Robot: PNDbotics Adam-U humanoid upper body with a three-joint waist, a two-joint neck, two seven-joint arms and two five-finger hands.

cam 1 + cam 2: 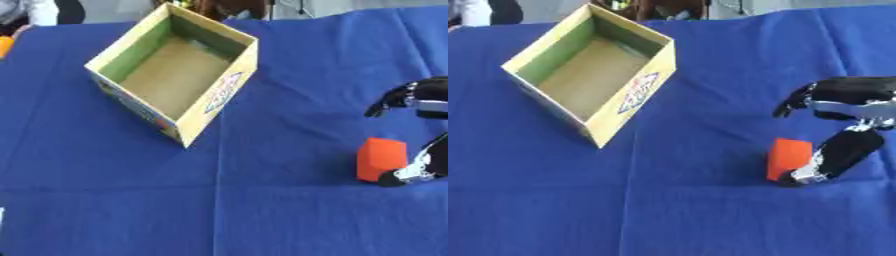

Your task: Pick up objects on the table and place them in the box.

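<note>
An orange block (pixel 787 159) lies on the blue cloth at the right. My right hand (pixel 852 94) comes in from the right edge, just above and beside it. Its thumb (pixel 837 155) reaches down along the block's right side, and the tip rests at the block's lower right corner. The fingers (pixel 796 104) hang spread and slightly bent above the block, apart from it, so the hand is open. The open cardboard box (pixel 219 92) stands at the upper left, turned at an angle, with nothing showing inside. My left hand shows in neither view.
The blue cloth (pixel 262 210) covers the whole table, with creases. A small orange thing (pixel 4 46) sits at the far left edge. A person's sleeve (pixel 31 10) shows beyond the table's far left corner.
</note>
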